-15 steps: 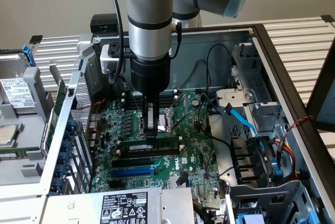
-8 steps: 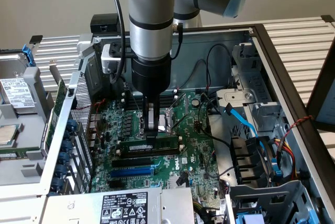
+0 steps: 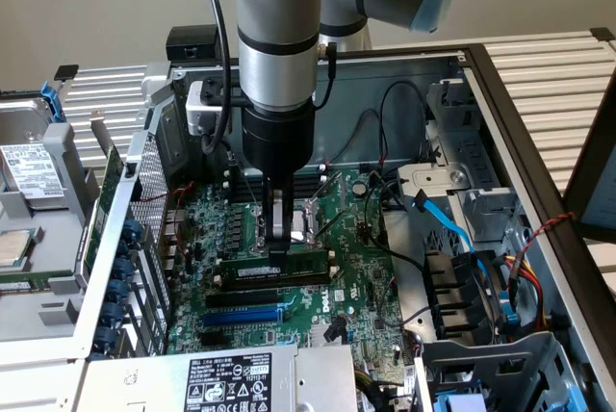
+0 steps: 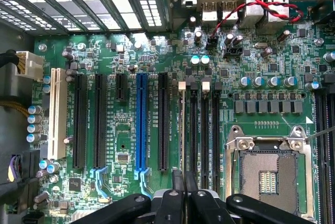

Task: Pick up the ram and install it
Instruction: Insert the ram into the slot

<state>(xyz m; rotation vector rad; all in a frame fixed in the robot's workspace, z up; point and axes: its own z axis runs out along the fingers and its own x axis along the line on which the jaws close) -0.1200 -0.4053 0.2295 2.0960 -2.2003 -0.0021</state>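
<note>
The ram (image 3: 306, 266) is a long green stick. It stands on edge, level, clamped under the gripper (image 3: 279, 254).

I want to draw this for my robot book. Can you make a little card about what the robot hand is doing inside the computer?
place: open computer case with a green motherboard inside
hand: hand pointing straight down, shut on the ram
ram: ram, green stick, held level, low over the black slots
nearby: blue slot and empty processor socket
ram pushed fully in: cannot tell
</note>
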